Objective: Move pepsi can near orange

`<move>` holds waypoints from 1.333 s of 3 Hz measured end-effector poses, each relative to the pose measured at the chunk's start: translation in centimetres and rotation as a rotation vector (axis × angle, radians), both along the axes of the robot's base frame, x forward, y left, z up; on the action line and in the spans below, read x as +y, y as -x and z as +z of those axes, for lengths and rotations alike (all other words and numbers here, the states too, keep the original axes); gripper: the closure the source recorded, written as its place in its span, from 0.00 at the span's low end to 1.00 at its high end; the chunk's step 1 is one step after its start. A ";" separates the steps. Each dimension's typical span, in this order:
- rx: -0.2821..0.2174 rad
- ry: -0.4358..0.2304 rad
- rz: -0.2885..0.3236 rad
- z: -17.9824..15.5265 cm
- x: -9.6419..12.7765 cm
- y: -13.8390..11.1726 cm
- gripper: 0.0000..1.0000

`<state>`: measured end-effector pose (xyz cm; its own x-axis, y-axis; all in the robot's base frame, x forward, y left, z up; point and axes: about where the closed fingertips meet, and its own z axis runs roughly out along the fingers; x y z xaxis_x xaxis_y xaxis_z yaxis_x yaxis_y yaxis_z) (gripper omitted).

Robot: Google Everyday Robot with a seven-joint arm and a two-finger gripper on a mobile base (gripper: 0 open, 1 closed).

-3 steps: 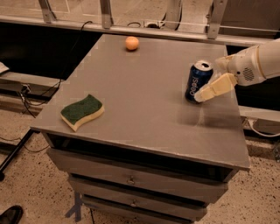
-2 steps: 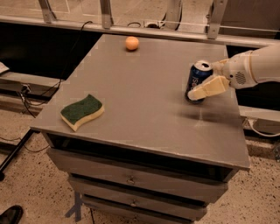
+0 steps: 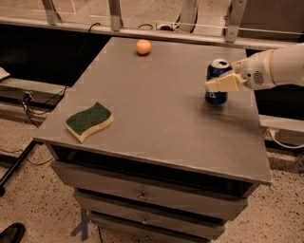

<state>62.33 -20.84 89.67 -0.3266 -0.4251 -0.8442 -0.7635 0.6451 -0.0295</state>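
The pepsi can (image 3: 218,70) is dark blue with a silver top and stands upright near the right edge of the grey table (image 3: 156,109). My gripper (image 3: 214,82) reaches in from the right on a white arm and sits around the can at mid-height, its cream near side crossing the can's front. The orange (image 3: 143,46) is small, round and pale orange. It lies near the table's far edge, well to the left of and beyond the can.
A green-and-yellow sponge (image 3: 89,121) lies near the table's front left corner. The table has drawers (image 3: 142,194) below it. A metal railing (image 3: 114,14) runs behind the far edge. Cables lie on the floor at the left.
My gripper has partly closed around the can's middle. The can appears to sit slightly higher in the picture. The orange and the sponge have not moved.
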 end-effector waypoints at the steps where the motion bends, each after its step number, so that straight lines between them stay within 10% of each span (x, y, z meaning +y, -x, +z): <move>1: -0.083 -0.033 -0.017 3.6 -1.1 -1.1 0.84; 2: -0.091 -0.035 -0.015 4.1 -1.0 -1.2 1.00; 4: -0.101 -0.053 -0.004 4.1 0.1 -1.7 1.00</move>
